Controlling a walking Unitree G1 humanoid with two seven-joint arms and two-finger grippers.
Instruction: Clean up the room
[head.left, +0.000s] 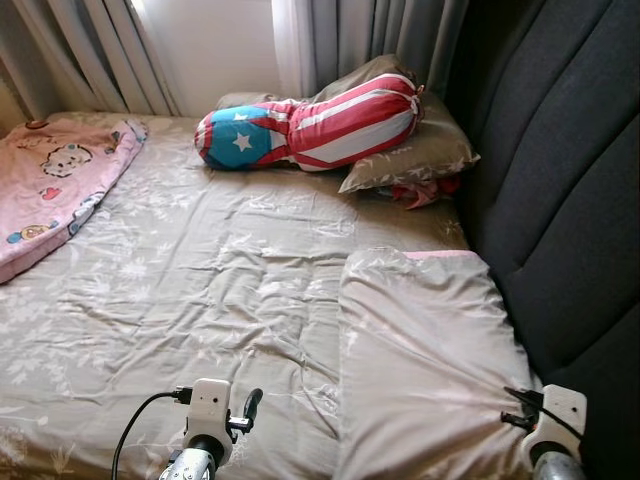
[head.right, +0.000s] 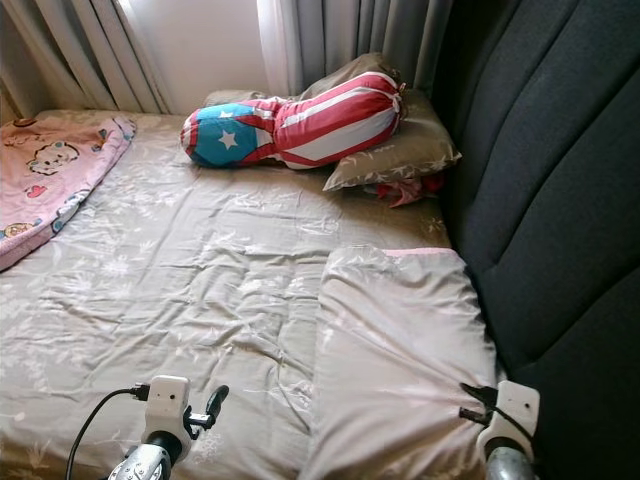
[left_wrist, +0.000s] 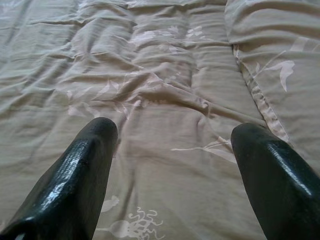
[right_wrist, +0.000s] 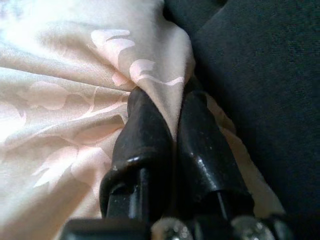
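You are standing at the near edge of a bed (head.left: 200, 290) spread with a creased taupe floral sheet, grey curtains (head.left: 370, 35) hanging at the far side and a dark padded headboard (head.left: 560, 200) running down the right. On the far left of the bed lies a pink cartoon-print blanket (head.left: 50, 185); at the far end a red, white and blue star-and-stripe bolster (head.left: 310, 125) leans across a taupe pillow (head.left: 415, 155), with a scrap of red fabric (head.left: 425, 190) showing beneath that pillow. The piece in hand is the near pillow (head.left: 430, 360), pale floral with a pink edge at its far end, lying against the headboard on the right. Your right gripper (right_wrist: 170, 120) is clenched on that pillow's near right corner, with a fold of its case pinched between the fingers right beside the headboard. Your left gripper (left_wrist: 172, 145) hovers released over bare sheet on the near left, fingers spread wide, with the pillow's seam just off to its right. So the step looks to be tidying the bed by straightening or shifting this pillow. Next, I judge you need to draw the corner gently toward the headboard end without letting the thin case slip, and bring the left gripper over to the pillow's left edge if one pinch will not carry it.
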